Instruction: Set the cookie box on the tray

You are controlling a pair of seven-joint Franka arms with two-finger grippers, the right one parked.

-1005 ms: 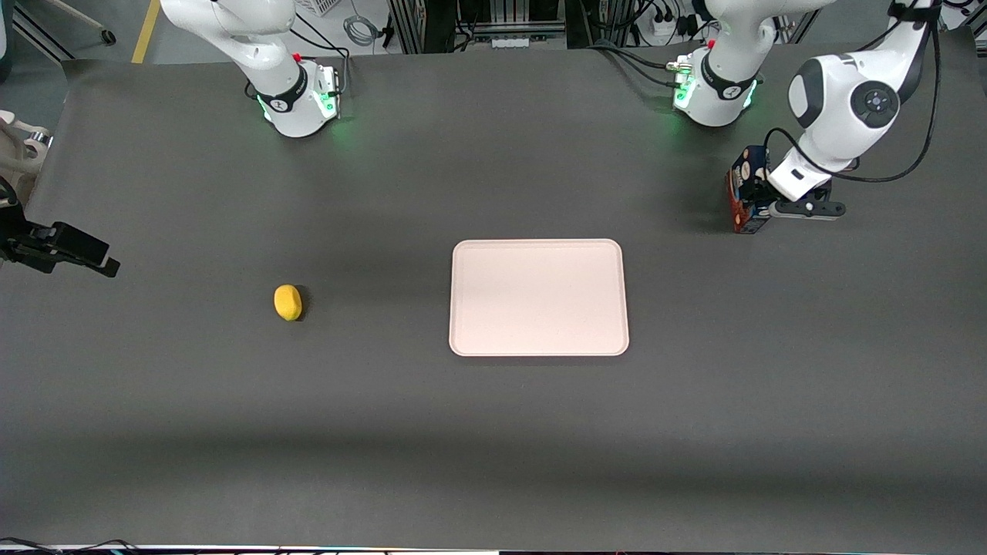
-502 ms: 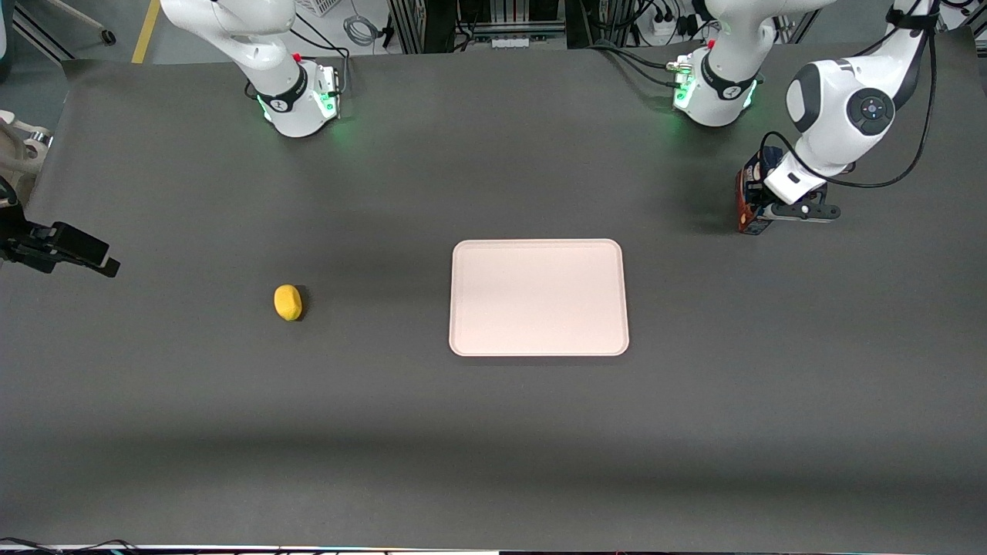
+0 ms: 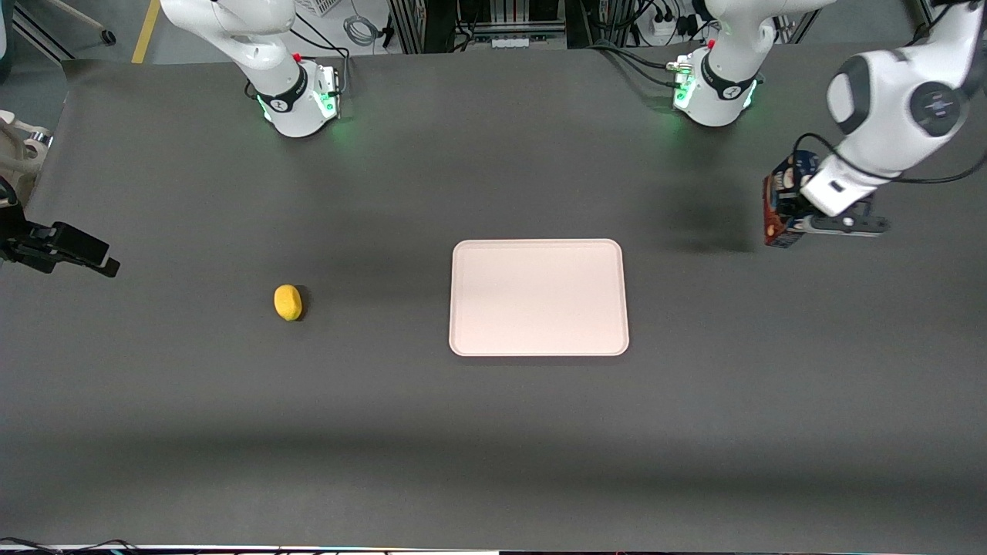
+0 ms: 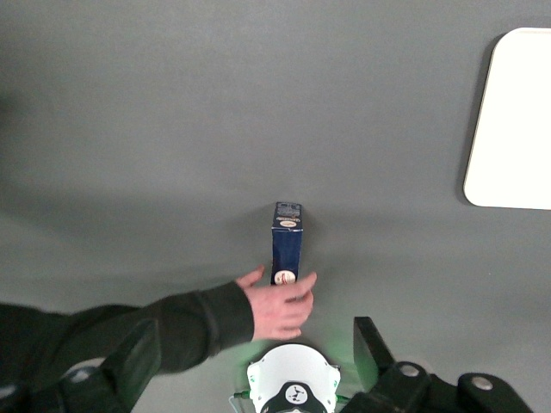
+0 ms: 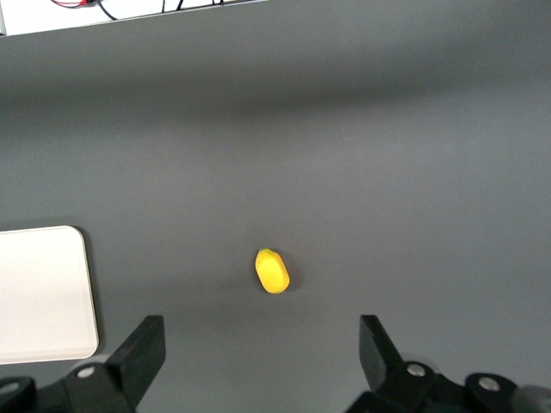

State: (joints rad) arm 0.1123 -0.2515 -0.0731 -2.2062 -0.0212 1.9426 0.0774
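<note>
Toward the working arm's end of the table, the dark blue cookie box [image 3: 780,206] stays pressed against my left gripper [image 3: 798,218], which is shut on it. The white hand covers the box's side and hides the fingertips. The pale pink tray [image 3: 537,297] lies flat at mid-table, well apart from the box and somewhat nearer the front camera. The left wrist view shows something different. There a cookie box [image 4: 287,245] stands upright on the mat with a person's sleeved hand [image 4: 277,305] on it. Nothing lies between the fingers [image 4: 370,340], and the tray [image 4: 516,120] shows at the edge.
A small yellow lemon-like object [image 3: 287,301] lies on the dark mat toward the parked arm's end, about level with the tray. The working arm's base [image 3: 715,96] stands farther from the front camera than the box.
The box and my left gripper have moved together toward the working arm's end of the table and slightly nearer the front camera. The arm's elbow swung the same way. Tray and lemon have not moved.
</note>
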